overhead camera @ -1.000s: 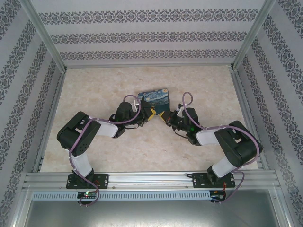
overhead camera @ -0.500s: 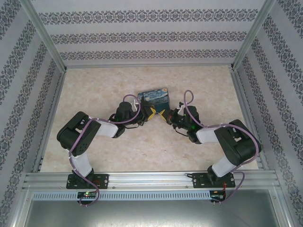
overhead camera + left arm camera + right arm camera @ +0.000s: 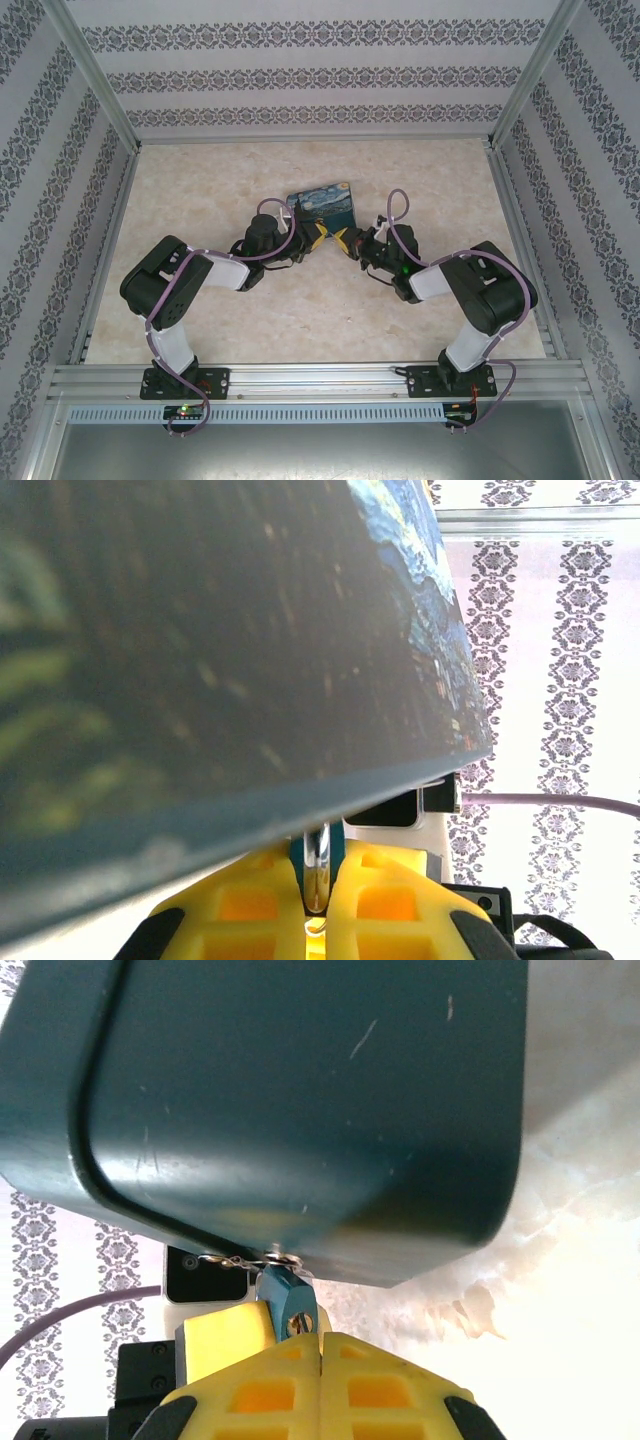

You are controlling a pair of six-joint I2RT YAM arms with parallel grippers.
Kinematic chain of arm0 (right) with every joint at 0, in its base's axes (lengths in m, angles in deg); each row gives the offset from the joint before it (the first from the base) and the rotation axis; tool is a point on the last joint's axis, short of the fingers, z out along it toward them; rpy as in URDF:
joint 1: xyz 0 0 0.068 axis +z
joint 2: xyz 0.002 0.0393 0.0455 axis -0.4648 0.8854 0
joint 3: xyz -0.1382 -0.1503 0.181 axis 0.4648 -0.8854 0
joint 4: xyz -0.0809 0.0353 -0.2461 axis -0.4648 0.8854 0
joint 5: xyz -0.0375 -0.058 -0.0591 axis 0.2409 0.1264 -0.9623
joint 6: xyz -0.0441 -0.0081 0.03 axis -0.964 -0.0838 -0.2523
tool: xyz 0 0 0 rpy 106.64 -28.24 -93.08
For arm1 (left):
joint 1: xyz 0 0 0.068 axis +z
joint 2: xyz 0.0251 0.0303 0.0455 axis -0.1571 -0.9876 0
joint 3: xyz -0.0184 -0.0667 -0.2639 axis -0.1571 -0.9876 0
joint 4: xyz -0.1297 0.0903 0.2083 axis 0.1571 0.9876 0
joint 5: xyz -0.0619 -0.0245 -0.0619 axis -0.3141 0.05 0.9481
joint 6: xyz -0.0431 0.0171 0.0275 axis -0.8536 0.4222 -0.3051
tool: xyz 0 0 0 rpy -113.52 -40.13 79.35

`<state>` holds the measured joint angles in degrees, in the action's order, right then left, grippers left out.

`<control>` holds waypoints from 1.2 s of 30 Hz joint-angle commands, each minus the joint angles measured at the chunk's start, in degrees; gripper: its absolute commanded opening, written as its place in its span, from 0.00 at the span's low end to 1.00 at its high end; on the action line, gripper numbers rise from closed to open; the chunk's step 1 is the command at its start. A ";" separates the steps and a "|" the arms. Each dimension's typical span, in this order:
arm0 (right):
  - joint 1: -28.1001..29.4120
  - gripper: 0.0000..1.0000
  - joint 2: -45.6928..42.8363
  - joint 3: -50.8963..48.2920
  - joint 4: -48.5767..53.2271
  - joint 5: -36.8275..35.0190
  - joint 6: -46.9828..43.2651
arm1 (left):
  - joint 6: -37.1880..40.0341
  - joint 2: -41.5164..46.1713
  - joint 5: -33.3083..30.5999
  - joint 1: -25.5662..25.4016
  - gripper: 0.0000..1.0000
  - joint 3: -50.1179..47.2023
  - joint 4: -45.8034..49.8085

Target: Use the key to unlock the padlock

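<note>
The blue-and-yellow swirl-painted box (image 3: pixel 322 203) lies mid-table, and both grippers meet at its near edge. In the left wrist view my left gripper (image 3: pixel 317 854) is shut on the small teal padlock (image 3: pixel 336 836), whose shiny shackle sits between the yellow fingers under the box (image 3: pixel 200 630). In the right wrist view the padlock (image 3: pixel 287 1298) hangs from a metal ring on the box (image 3: pixel 300 1110), keyhole facing me. My right gripper (image 3: pixel 321 1343) is shut right at that keyhole. A thin dark sliver of the key (image 3: pixel 302 1326) shows in the slot. From above, the left gripper (image 3: pixel 317 237) and right gripper (image 3: pixel 346 243) almost touch.
The marble-patterned table (image 3: pixel 200 190) is fenced by patterned walls and aluminium posts. The left gripper's yellow finger (image 3: pixel 222 1332) sits just left of the padlock in the right wrist view. Open table lies left, right and behind the box.
The right arm has folded a little to the left, its gripper staying close to the padlock. The box has shifted slightly up and left. The left arm has barely moved.
</note>
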<state>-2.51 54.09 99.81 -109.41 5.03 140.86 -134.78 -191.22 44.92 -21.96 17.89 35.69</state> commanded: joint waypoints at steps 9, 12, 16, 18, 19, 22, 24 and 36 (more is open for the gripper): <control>-1.12 0.00 1.52 4.25 -3.99 3.55 -1.27 | 0.01 1.51 8.97 -2.44 0.00 1.80 -4.86; 0.46 0.00 0.60 4.61 -2.75 3.26 -2.58 | -0.39 1.55 8.06 -2.48 0.00 1.83 -4.86; 2.71 0.00 0.20 4.10 -2.95 1.50 -2.12 | -1.18 1.47 6.47 -2.66 0.00 1.90 -5.38; 3.74 0.00 0.22 3.70 -3.49 0.41 -1.42 | -1.38 1.47 5.54 -2.83 0.00 1.96 -5.52; 4.09 0.00 0.22 3.52 -3.84 -0.05 -1.05 | -1.43 1.47 5.23 -2.97 0.00 2.10 -5.39; 5.11 0.00 0.03 2.99 -4.57 -1.38 -0.09 | -1.36 1.47 4.45 -3.17 0.00 2.23 -4.88; 5.61 0.00 -0.53 2.66 -4.67 -2.17 0.08 | -0.95 1.64 3.65 -3.21 0.00 2.18 -4.12; 3.69 0.00 0.12 2.33 -4.90 -3.73 1.55 | 0.04 1.36 3.56 -3.58 0.00 2.11 -3.22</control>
<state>0.53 54.38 101.10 -109.39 -2.05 141.82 -135.65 -191.13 44.00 -22.49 18.17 35.21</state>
